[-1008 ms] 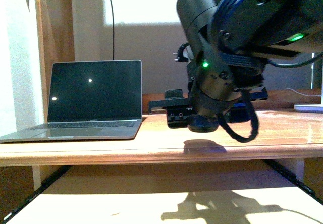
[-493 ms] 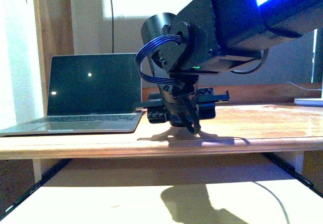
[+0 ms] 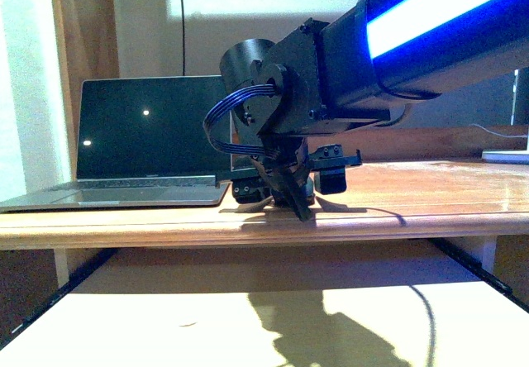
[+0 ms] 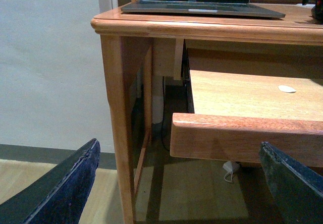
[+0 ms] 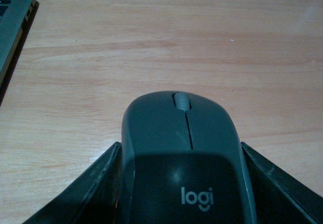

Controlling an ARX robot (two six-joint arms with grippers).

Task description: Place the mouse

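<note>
Fingers (image 5: pixel 103 188) of your right gripper (image 5: pixel 184 183), dark and wedge-shaped, press against both flanks of the mouse (image 5: pixel 179 133). It is clamped between them low over the desk (image 5: pixel 151 32), near a corner of the laptop (image 5: pixel 10 27). The mouse is a rounded dome of matte grey plastic, darker toward the back, with a paler scroll wheel and a thin seam between its buttons. "logi" reads in pale letters on top. Its rear end is cut off by the picture's edge, and you cannot tell whether its underside touches the wood. From the front, the bulky black wrist and a blue ribbon cable (image 3: pixel 212 126) hide most of the mouse. The desk is glossy, warm-grained timber with a rounded front lip. Your left gripper (image 4: pixel 179 183) hangs low by the desk leg, its rough-edged dark fingers spread wide around nothing, facing a pull-out shelf (image 4: pixel 242 133).
</note>
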